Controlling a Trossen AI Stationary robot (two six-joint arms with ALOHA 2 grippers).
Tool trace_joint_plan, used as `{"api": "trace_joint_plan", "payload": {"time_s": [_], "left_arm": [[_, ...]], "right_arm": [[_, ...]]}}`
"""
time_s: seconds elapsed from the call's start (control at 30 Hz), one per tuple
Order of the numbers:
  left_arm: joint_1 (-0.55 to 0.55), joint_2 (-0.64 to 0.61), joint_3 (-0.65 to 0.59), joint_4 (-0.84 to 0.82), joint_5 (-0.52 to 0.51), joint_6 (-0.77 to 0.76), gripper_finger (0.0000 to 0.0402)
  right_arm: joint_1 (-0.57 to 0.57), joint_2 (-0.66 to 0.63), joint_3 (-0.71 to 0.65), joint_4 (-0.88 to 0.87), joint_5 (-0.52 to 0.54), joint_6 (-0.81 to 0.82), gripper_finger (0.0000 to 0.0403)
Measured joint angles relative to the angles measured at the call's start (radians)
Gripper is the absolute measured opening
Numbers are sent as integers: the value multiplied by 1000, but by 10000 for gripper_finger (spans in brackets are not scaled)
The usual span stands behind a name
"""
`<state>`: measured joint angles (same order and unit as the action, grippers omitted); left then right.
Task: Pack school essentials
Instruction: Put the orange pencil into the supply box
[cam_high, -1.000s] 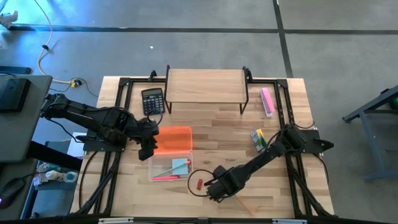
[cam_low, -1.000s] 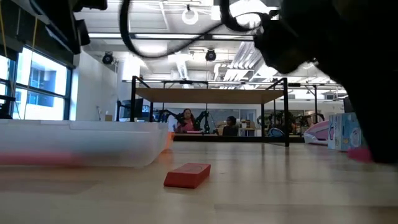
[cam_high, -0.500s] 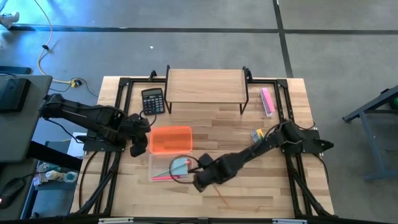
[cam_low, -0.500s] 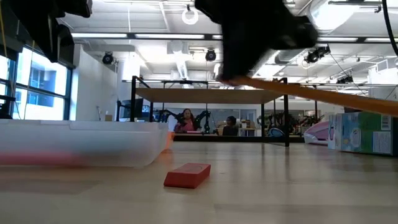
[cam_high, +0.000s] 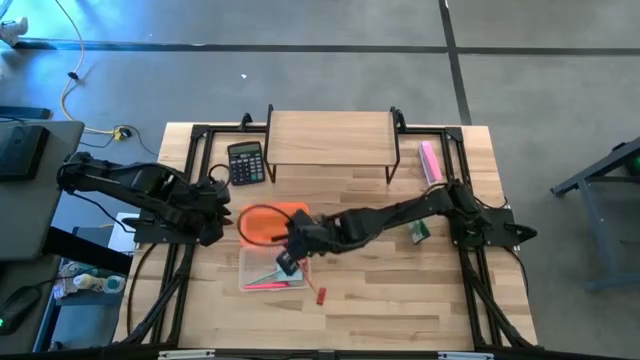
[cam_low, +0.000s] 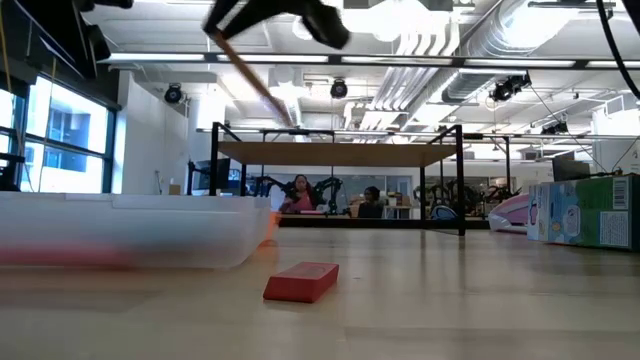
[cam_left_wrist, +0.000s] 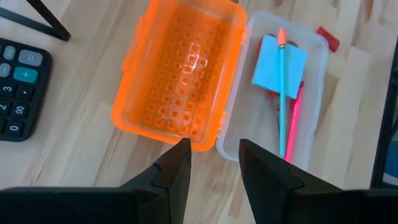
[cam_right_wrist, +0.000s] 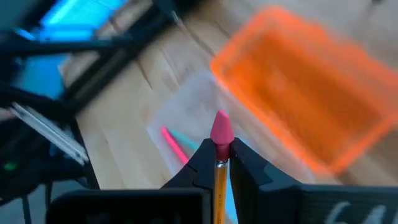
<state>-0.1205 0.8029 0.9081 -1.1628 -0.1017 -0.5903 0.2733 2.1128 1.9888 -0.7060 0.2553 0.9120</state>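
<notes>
Left arm: we note the left gripper (cam_high: 212, 200) at the table's left side, just beside the orange lid (cam_high: 272, 222) of the open pencil case. Its fingers (cam_left_wrist: 177, 167) stand partly apart with nothing between them, above the seam where the lid meets the clear tray (cam_left_wrist: 314, 93).

Calculator (cam_high: 245, 161) lies near the far left, by the wooden riser (cam_high: 330, 138); untouched.

Centre: the clear tray sits just in front of the orange lid. In it we see the light-blue notepad (cam_left_wrist: 279, 59), a blue pencil (cam_left_wrist: 283, 81) laid across it, and a pink pencil (cam_left_wrist: 292, 124) alongside.

The right gripper (cam_high: 290, 262), on an arm stretched across from the right, hangs over the tray. Its jaws are closed tight on a yellow pencil (cam_right_wrist: 219, 171) with a pink eraser tip (cam_right_wrist: 221, 129); in the low view the pencil (cam_low: 250, 75) slants in the air, clear of the table.

The small red eraser (cam_high: 320, 296) rests on bare wood just right of the tray's near corner.

Right side: crayon box (cam_high: 418, 230) near the right arm's base; pink bar (cam_high: 430, 162) at the far right. Both well apart from the case.
</notes>
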Motion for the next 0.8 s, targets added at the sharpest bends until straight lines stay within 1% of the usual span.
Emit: {"api": "trace_joint_plan", "payload": {"time_s": [0.2,0.33,0.43,0.57,0.73,0.8], "left_arm": [[0,-26,0,1,0,0,126],[0,-34,0,3,8,43,126],[0,-34,0,4,8,48,126],[0,-34,0,4,1,48,126],[0,-34,0,5,-13,51,126],[0,-34,0,6,-15,51,126]], "right_arm": [[-45,0,3,132,-1,-121,12],[-59,0,3,148,-20,-189,12],[-65,0,3,163,-11,-235,12],[-74,0,3,218,4,-276,12],[-79,3,-4,243,3,-313,12],[-79,18,-6,258,-18,-323,12]]}}
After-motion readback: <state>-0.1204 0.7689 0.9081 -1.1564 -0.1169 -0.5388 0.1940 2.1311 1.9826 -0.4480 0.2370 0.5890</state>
